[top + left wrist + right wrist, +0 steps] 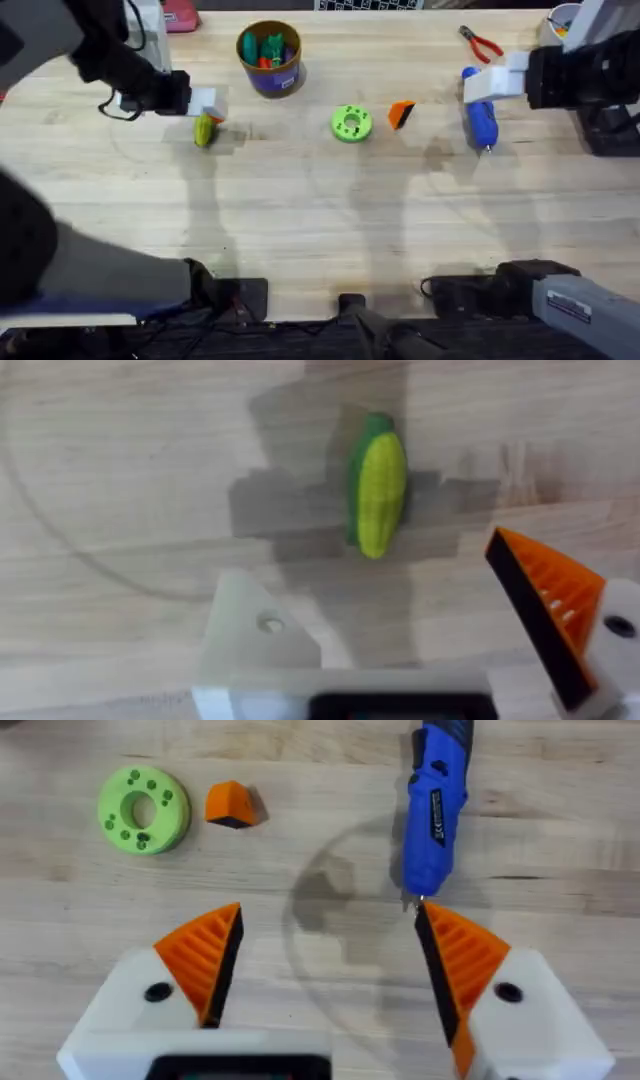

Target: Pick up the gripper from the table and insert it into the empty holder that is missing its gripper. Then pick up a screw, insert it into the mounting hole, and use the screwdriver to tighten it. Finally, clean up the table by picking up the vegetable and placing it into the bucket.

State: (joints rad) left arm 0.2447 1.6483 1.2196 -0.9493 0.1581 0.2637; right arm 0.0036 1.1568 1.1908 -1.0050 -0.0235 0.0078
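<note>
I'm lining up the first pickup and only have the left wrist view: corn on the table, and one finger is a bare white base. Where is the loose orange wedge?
Observer: The orange wedge lies mid-table, just right of a lime-green disc.
Operator: Is the right arm busy with it?
Observer: No. The right pincer is open and holds nothing; the blue screwdriver lies on the table just ahead of it.
Operator: And the bucket for later?
Observer: The bucket stands near the far edge, beyond the corn and to its right, with green and orange toys inside.
</note>
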